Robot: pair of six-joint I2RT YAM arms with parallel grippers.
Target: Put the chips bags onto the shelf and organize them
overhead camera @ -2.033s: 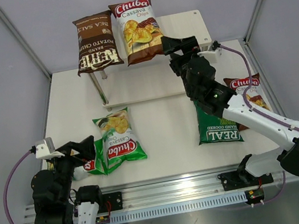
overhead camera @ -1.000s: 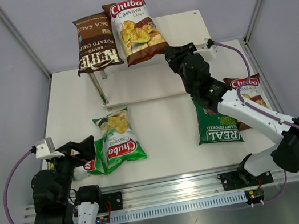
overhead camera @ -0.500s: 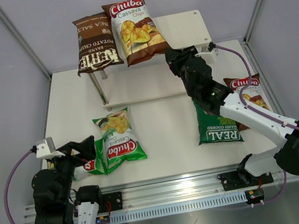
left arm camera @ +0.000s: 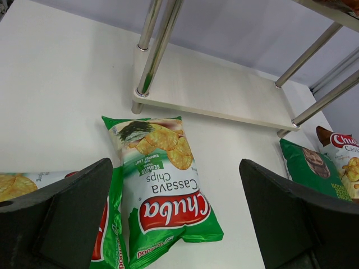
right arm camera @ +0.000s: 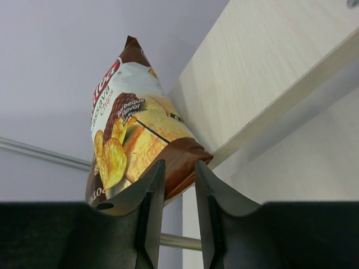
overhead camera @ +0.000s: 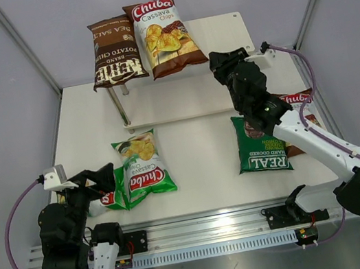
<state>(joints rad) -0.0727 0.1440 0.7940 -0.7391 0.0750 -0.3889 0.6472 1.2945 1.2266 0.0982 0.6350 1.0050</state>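
Right gripper [right arm camera: 179, 168]: fingers drawn almost together with nothing between them. It sits just in front of the shelf's top board, high enough to look at a bag's printed front.
Nearest bag: the white-brown Chuba Cassava bag [right arm camera: 132, 143] lies on the top board with its bottom seam hanging over the front edge. The narrow finger gap looks better suited to nudging it back than to gripping it.
Neighbour: the Kettle bag [overhead camera: 114, 50] lies flat just left of it, touching or nearly so, label reversed. It also overhangs the front edge.
Shelf [overhead camera: 221, 33]: 2 bags on the left part of the top board, the right part bare. The lower board carries no bag.
Desk [overhead camera: 196, 145], right side: the REAL bag [overhead camera: 261, 151] lies flat beneath the right arm. A second white-brown bag [overhead camera: 298, 105] lies just beyond it, partly hidden by the arm.
Desk, left side: a light green Chuba bag [left arm camera: 162, 179] lies face up, overlapping another green bag [left arm camera: 106, 235] at its side.
Left gripper [left arm camera: 175, 168]: fingers spread wide, holding nothing, poised near the 2 green bags.
Progress, as judged: 2 of 6 shelved, 4 left.
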